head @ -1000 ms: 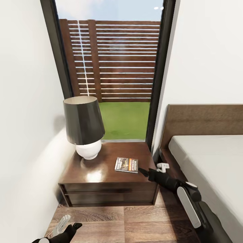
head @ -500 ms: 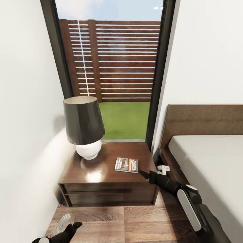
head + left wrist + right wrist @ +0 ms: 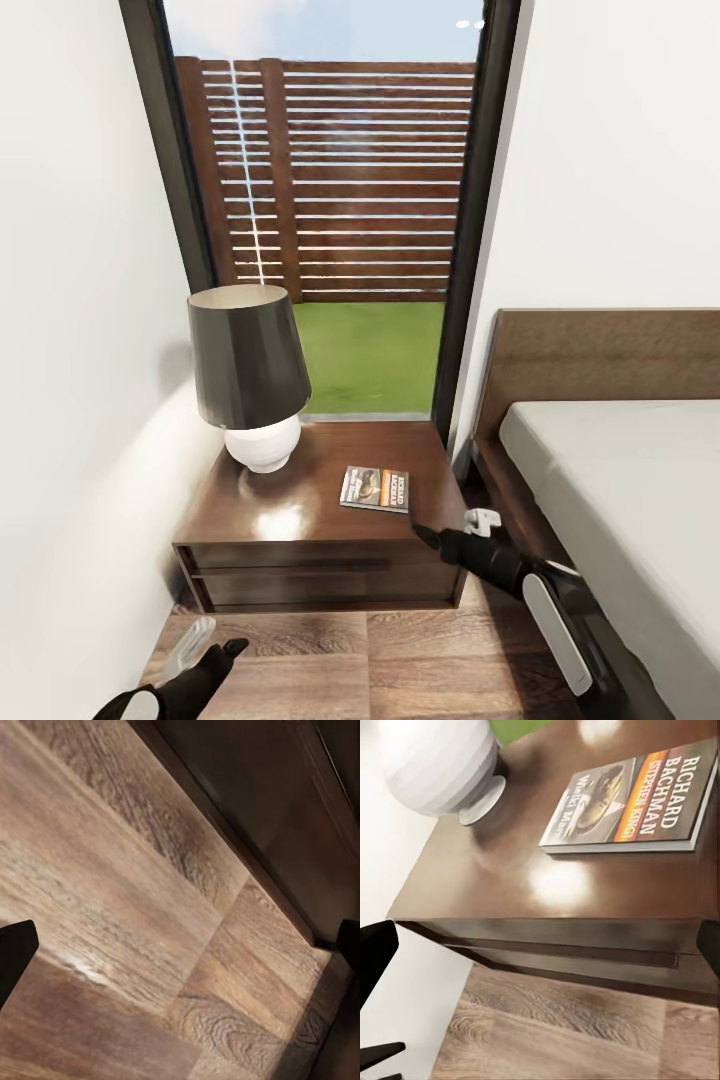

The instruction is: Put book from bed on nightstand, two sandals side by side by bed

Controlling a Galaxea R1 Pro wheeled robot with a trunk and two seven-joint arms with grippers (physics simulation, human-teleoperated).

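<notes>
The book (image 3: 375,489) lay flat on the nightstand (image 3: 300,520), near the lamp (image 3: 250,375). The right gripper (image 3: 425,536) hung spread wide and empty just beside its front corner; a careless swing could have clipped that corner.

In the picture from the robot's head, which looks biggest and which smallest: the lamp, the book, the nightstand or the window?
As they look in the head view, largest to smallest:
1. The window
2. The nightstand
3. The lamp
4. The book
The window stands farthest from the camera, so its lead is safe.
</notes>
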